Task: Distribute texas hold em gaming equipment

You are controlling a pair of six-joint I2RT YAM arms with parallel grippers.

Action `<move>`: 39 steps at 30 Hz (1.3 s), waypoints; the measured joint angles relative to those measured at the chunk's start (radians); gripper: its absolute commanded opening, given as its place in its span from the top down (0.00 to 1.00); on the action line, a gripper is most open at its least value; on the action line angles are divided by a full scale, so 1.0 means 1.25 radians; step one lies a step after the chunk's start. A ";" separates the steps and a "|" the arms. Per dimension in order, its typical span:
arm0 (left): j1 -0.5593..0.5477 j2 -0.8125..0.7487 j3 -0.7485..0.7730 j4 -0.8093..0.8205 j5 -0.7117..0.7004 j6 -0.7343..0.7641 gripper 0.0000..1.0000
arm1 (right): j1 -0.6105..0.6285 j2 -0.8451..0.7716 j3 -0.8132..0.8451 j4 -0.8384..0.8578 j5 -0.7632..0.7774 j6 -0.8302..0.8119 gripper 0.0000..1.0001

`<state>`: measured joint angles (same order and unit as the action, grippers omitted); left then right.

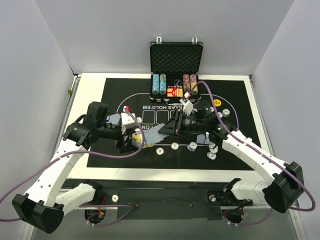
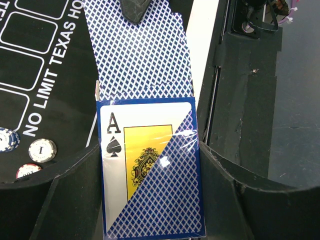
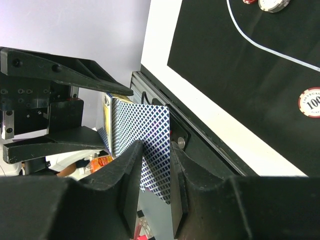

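My left gripper (image 2: 150, 165) is shut on a card box (image 2: 145, 125) with an ace of spades on its face and a blue pattern. Blue-backed playing cards (image 2: 137, 60) stick out of the box's far end. My right gripper (image 3: 157, 165) is shut on these cards (image 3: 147, 140), and one of its fingertips (image 2: 136, 10) shows at their top edge. From above, both grippers meet over the mat's middle, left gripper (image 1: 131, 141), cards (image 1: 156, 133), right gripper (image 1: 171, 128). Several poker chips (image 1: 192, 146) lie along the mat's near side.
The black mat (image 1: 235, 100) covers the table. The open black case (image 1: 176, 55) stands at the back with chip stacks (image 1: 159, 84) in it. A yellow button (image 1: 217, 103) lies at right. Chips (image 2: 42, 150) sit close beside the left gripper. The table's front edge (image 2: 205, 75) runs in front of the cards.
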<state>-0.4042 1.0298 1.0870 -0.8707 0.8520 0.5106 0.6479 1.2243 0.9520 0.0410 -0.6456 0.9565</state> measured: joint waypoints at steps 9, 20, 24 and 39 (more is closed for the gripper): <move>0.000 -0.001 0.000 0.000 0.000 -0.002 0.99 | -0.033 -0.029 -0.016 -0.021 -0.007 -0.011 0.82; 0.000 -0.001 0.000 0.000 0.001 -0.002 0.99 | -0.079 -0.078 -0.023 -0.055 -0.013 -0.017 1.00; 0.000 -0.001 0.000 0.000 0.001 -0.002 1.00 | -0.116 -0.110 -0.036 -0.060 -0.015 -0.013 1.00; 0.000 -0.004 0.000 0.000 0.002 -0.002 1.00 | -0.453 -0.161 -0.209 -0.107 0.029 -0.078 1.00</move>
<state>-0.4042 1.0248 1.0870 -0.8711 0.8547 0.5087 0.0811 1.0237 0.6907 -0.0925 -0.6094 0.8593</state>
